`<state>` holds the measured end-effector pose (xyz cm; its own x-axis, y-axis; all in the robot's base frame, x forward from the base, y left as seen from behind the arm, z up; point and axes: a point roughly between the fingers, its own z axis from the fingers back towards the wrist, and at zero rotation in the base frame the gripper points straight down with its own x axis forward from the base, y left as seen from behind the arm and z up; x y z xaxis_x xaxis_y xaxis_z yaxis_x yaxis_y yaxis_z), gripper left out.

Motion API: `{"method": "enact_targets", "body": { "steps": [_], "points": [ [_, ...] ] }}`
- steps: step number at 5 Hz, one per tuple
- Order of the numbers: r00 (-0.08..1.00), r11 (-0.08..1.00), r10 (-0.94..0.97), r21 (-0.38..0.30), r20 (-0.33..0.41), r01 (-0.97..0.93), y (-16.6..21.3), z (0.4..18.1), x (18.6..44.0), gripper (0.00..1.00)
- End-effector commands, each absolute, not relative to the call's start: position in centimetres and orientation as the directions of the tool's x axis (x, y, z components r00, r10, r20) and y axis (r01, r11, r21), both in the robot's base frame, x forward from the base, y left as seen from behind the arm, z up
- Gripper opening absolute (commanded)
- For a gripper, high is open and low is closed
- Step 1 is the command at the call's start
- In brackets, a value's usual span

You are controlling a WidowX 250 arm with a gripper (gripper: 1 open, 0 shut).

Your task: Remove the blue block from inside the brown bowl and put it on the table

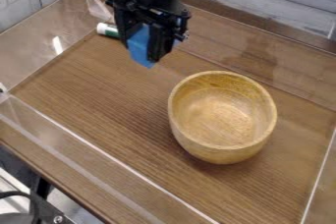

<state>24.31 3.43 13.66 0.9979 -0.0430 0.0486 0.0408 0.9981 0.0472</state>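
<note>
The blue block (140,49) hangs in the air left of the brown bowl (223,118), clear of its rim. My gripper (144,51) points down and is shut on the block, black fingers on either side of it. The round wooden bowl sits at the right of the table (92,100) with nothing inside it. The block is well above the dark wood tabletop.
A green-and-white marker (102,28) lies at the back left, mostly hidden behind my arm. Clear plastic walls (39,120) edge the table on all sides. A clear plastic stand is just visible at the back left.
</note>
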Motion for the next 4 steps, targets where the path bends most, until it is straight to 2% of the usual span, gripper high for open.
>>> {"method": "enact_targets", "body": {
  "steps": [1,4],
  "points": [
    [0.994,0.998,-0.008,0.065,0.108,0.001,4.1,14.6,24.4,0.0],
    [0.994,0.996,0.035,0.079,0.104,-0.044,4.8,13.4,23.7,0.0]
  ]
}}
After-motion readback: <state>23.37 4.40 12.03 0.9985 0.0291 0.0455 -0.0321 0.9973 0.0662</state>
